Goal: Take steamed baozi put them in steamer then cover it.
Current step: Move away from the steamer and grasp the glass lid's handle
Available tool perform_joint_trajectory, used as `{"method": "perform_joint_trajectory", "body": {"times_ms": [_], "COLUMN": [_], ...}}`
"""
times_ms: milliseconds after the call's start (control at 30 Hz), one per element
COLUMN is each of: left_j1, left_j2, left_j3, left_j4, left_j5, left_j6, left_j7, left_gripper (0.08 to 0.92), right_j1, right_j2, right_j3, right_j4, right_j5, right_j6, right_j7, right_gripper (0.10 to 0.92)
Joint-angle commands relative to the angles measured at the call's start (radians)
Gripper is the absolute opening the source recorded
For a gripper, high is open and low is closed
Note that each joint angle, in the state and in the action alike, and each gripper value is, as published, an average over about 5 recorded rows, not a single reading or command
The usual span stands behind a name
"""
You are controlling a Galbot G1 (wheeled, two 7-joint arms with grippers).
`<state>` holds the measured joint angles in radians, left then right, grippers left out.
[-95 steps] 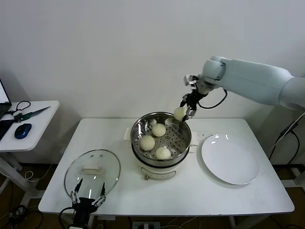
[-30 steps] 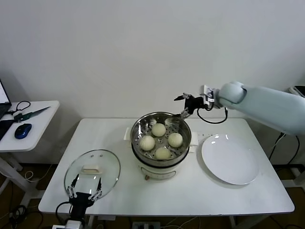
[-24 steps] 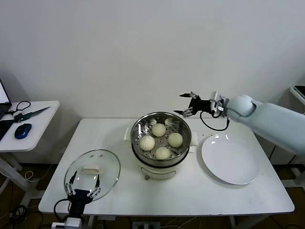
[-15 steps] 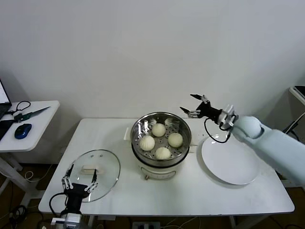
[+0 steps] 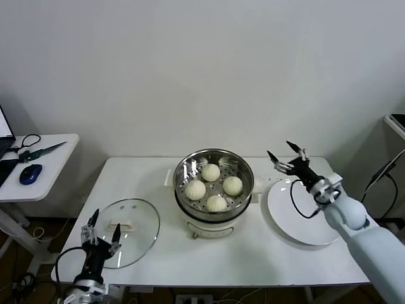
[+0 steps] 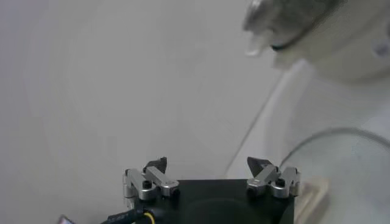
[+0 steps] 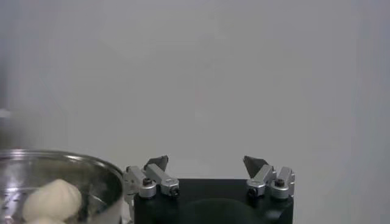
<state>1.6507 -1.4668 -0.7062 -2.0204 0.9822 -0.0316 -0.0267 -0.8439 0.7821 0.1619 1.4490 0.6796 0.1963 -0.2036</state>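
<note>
lid [image 5: 123,231]: glass, rigid, slick, breakable; take by white handle [image 5: 117,225], just ahead of left claw [image 5: 100,230]
left claw: released, empty
right claw [image 5: 285,156]: released, empty, over plate [image 5: 316,228]
baozi [image 5: 216,203]: soft, all four in steamer [image 5: 243,195]

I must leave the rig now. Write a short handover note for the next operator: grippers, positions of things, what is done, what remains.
Left gripper: open, empty, at the table's front edge by the glass lid.
Right gripper: open, empty, above the far rim of the white plate.
Steamer: centre of the table, uncovered.
Done: all four baozi sit in the steamer.
Left: pick up the lid and cover the steamer.
</note>
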Motion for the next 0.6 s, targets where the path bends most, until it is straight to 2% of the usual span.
{"method": "perform_joint_trajectory", "body": {"times_ms": [33, 600], "left_j1": [-0.042, -0.206], "left_j2": [0.034, 0.048], "left_j3": [0.031, 0.044], "left_j4": [0.111, 0.356], "left_j5": [0.580, 0.587], "left_j6": [0.028, 0.022], "left_j7": [-0.018, -0.034], "left_gripper": [0.823, 0.823], "right_j1": [-0.347, -0.407], "right_j2": [0.105, 0.144], "right_j3": [0.373, 0.405], "right_j4": [0.024, -0.001], "right_j5": [-0.088, -0.169], "right_j6": [0.006, 0.009], "right_j7": [0.008, -0.007], "right_gripper": [0.823, 0.823]}}
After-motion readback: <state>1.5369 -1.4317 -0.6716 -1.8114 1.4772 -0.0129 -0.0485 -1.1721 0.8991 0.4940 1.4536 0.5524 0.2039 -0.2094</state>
